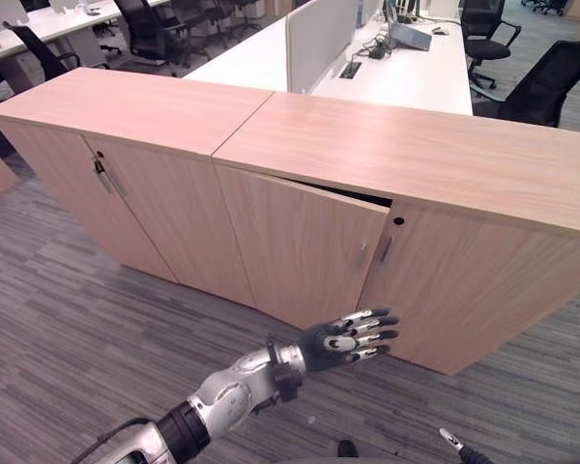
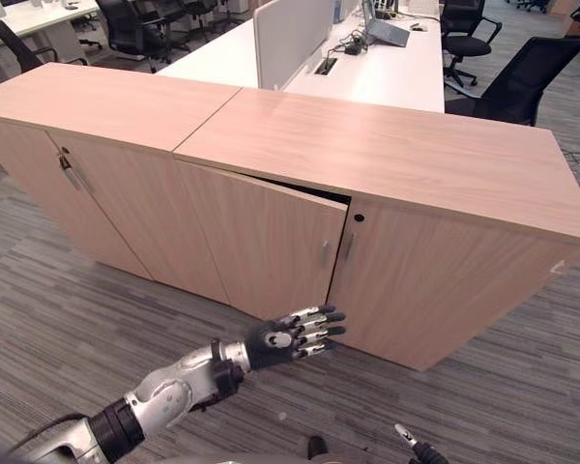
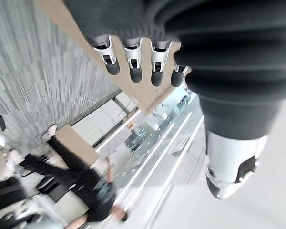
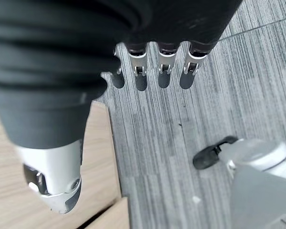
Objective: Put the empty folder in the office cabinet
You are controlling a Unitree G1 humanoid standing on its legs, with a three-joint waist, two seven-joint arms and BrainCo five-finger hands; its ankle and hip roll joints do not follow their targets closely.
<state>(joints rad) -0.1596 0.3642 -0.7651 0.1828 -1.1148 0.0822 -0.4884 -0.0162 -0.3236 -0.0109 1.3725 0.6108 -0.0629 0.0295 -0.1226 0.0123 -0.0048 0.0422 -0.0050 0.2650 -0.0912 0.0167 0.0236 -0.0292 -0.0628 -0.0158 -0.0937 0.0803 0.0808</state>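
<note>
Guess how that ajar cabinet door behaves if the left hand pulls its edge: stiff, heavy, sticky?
Probably rigid: the ajar door looks like a flat wood panel. Likely swings freely, since it already stands out from the cabinet. The open left hand may slip on its smooth edge.

Silver, dark-tipped fingers (image 1: 372,333)

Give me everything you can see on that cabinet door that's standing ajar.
The ajar door is a flat panel of light wood look, left of the pair on the right cabinet. Its right edge stands out from the front, leaving a dark gap on top. A slim handle sits near that edge. The left hand, fingers straight, hovers by its lower corner; contact unclear.
</note>
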